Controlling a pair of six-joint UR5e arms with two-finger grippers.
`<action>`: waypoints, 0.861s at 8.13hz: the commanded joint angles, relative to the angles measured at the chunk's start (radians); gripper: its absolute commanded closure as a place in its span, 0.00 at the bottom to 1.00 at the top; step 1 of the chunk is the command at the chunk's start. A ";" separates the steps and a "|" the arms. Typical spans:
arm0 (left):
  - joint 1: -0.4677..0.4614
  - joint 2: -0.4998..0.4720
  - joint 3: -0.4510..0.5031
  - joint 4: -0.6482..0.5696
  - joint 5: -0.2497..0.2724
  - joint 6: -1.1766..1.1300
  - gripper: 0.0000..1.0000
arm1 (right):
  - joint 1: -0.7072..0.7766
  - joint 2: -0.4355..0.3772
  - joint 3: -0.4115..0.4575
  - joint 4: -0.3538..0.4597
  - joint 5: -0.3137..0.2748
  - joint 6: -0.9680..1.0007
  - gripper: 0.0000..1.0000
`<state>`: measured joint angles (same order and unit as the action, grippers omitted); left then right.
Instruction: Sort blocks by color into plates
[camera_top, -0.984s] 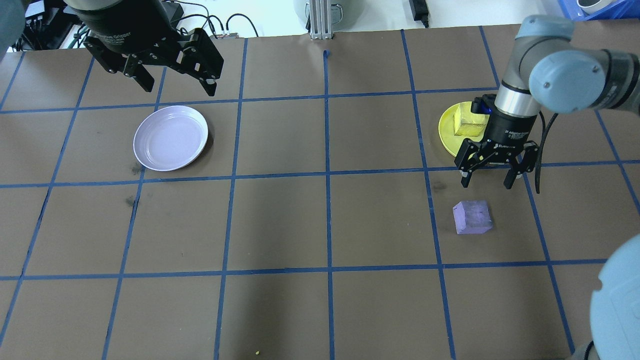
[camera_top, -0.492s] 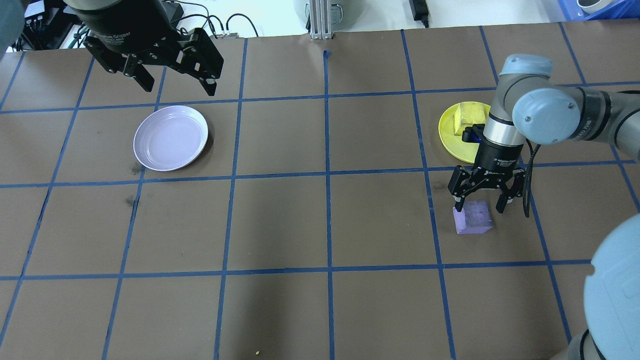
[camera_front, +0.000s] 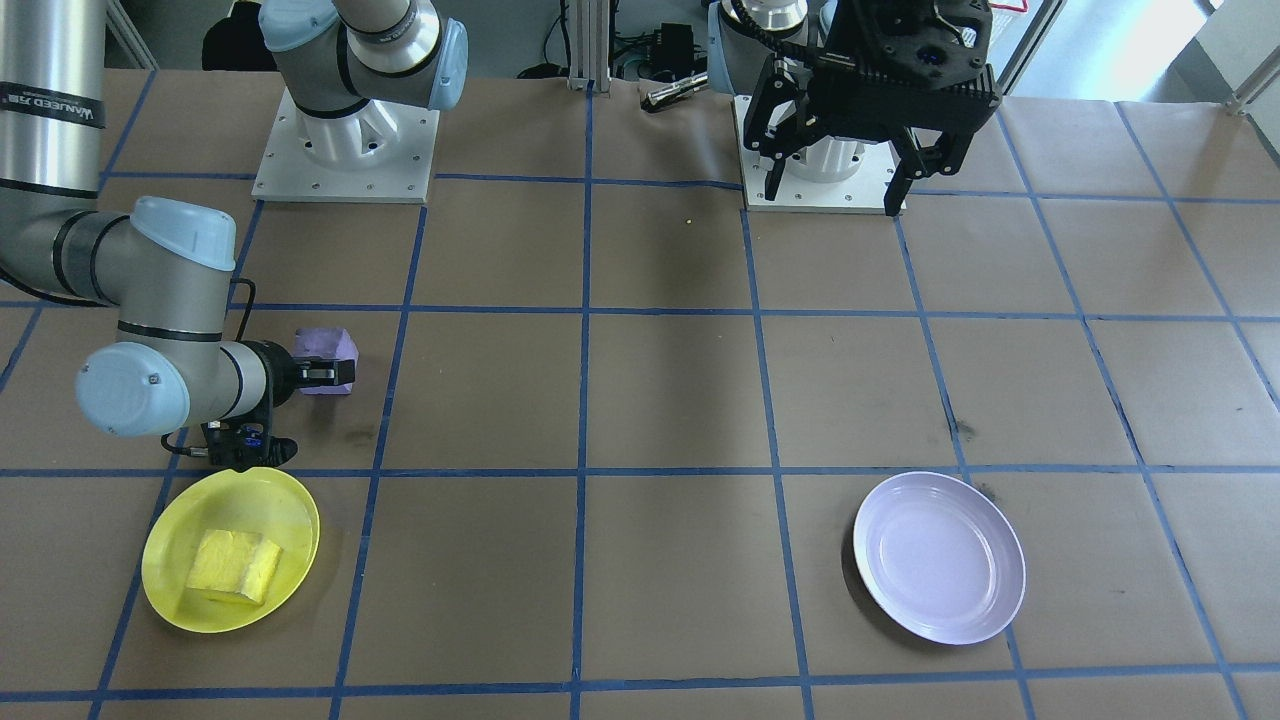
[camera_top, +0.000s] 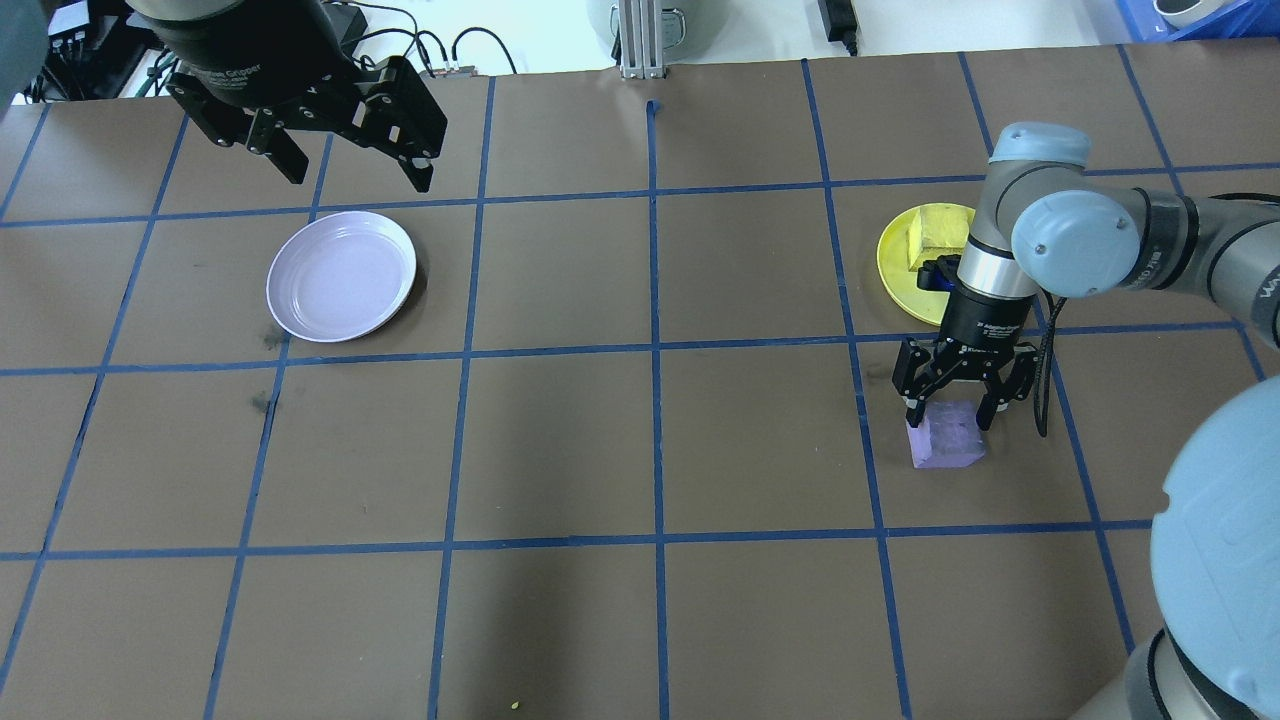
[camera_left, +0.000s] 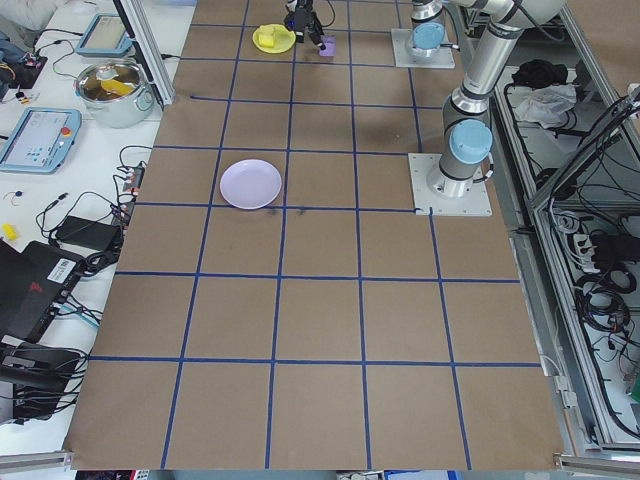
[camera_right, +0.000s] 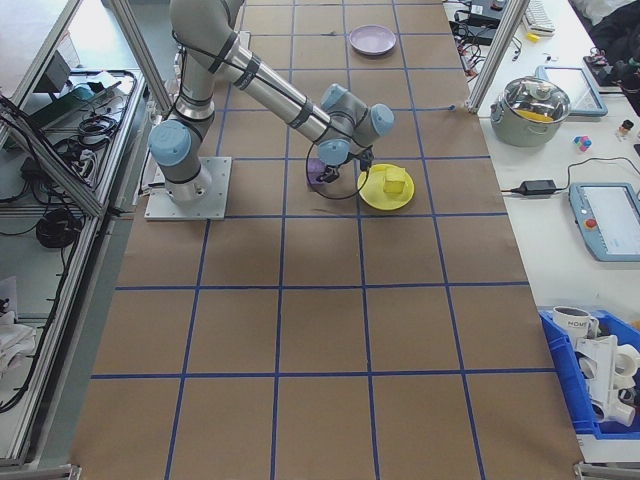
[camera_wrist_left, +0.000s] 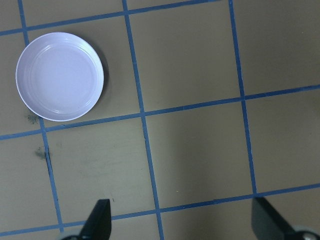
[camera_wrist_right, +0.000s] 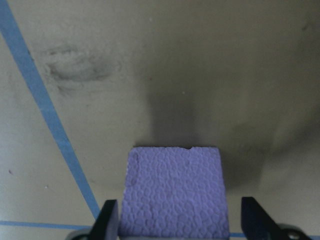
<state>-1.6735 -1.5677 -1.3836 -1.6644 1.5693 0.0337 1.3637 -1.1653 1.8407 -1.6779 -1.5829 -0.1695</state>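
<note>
On brown table (camera_top: 600, 450), two plates, two blocks, right fingers (camera_top: 912, 408) closing on purple block (camera_top: 950, 445), left fingers (camera_top: 425, 165) apart.

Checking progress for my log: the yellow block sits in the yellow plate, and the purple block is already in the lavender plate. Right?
Not quite. The purple block lies on the table between the right gripper's closing fingers; the lavender plate is empty, as the overhead view shows. The yellow block is in the yellow plate.

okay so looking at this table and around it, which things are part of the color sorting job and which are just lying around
Part of the job:
purple block, between the closing fingers of the right gripper
yellow block, in the yellow plate
purple plate, empty

Just lying about:
pot with lid beside the table
tablets
cables
bin of mugs
</note>
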 joint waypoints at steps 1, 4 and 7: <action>0.000 0.000 0.000 0.000 0.000 0.000 0.00 | 0.000 -0.003 0.000 -0.006 0.006 0.001 1.00; 0.006 0.014 0.000 -0.008 0.006 0.003 0.00 | 0.002 -0.104 -0.034 0.041 0.086 0.024 1.00; 0.009 0.014 0.000 -0.009 0.006 0.005 0.00 | 0.154 -0.171 -0.115 0.040 0.138 0.138 1.00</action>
<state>-1.6666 -1.5549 -1.3836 -1.6727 1.5750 0.0378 1.4040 -1.3029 1.7843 -1.6407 -1.4731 -0.1315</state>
